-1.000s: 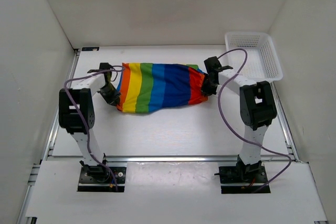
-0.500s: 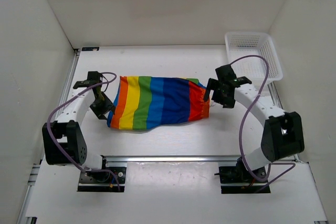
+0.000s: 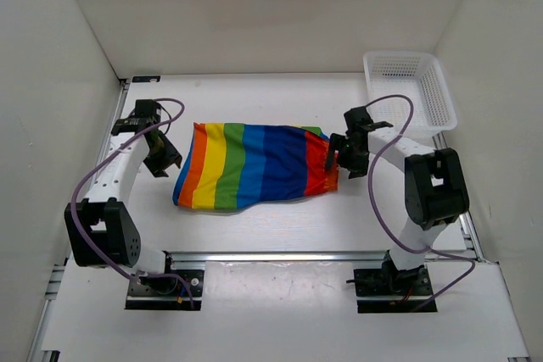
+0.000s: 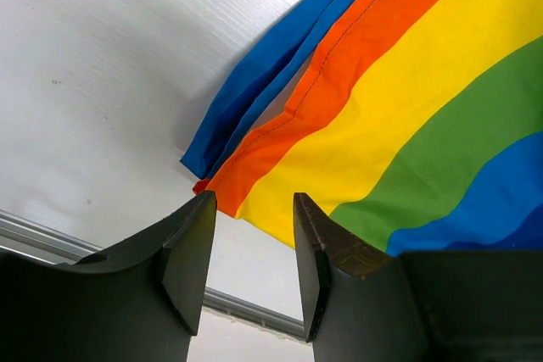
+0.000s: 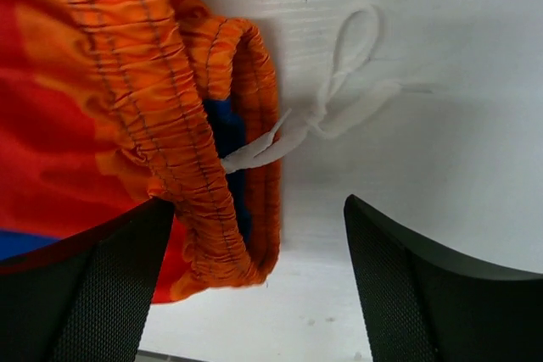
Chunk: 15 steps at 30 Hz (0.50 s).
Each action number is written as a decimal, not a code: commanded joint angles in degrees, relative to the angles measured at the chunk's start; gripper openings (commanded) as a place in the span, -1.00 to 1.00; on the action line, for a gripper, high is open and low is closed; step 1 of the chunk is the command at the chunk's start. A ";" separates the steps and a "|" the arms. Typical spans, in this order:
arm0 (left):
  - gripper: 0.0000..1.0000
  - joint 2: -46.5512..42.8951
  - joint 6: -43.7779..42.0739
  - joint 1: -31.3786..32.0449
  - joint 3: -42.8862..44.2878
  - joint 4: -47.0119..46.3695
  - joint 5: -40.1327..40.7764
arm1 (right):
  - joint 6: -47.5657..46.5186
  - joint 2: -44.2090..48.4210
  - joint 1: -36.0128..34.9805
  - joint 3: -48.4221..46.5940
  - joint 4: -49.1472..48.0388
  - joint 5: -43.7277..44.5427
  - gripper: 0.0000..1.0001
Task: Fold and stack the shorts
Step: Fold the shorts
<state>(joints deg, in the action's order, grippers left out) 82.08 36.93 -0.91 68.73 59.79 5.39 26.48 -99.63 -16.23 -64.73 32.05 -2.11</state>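
The rainbow-striped shorts (image 3: 254, 165) lie folded flat in the middle of the table, leg ends to the left and gathered orange waistband (image 5: 182, 150) to the right. A white drawstring (image 5: 331, 99) trails from the waistband. My left gripper (image 3: 163, 158) hovers just left of the leg ends, open, with nothing between its fingers (image 4: 191, 252); the shorts' hem (image 4: 280, 125) lies beyond the tips. My right gripper (image 3: 349, 158) stands open at the waistband end, the band's corner lying loose between the fingers (image 5: 407, 277).
A white mesh basket (image 3: 409, 89) sits at the back right corner. White walls enclose the table on three sides. A metal rail (image 3: 280, 254) runs across the table between the arm bases and the shorts.
Both grippers have let go of the shorts and opened. The left arm drew back to the left, the right one stays at the waistband. The shorts now lie flat.
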 commanded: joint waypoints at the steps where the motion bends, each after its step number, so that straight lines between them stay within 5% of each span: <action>1: 0.05 0.01 -0.54 -0.24 1.50 -0.20 1.29 | -2.13 -2.13 -0.90 -2.68 -2.43 -0.01 0.67; 8: 0.05 1.15 -0.54 -0.24 0.97 -0.73 1.29 | -1.52 -8.29 -4.51 -4.62 -0.50 7.03 0.26; 15: 0.03 2.20 -0.54 -0.24 0.97 -1.25 1.29 | 0.23 -12.77 -4.51 -4.62 -1.12 7.03 -0.48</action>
<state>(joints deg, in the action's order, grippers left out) 84.58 36.84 -0.91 68.73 59.64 5.52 26.55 -107.72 -20.78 -70.28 31.35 2.13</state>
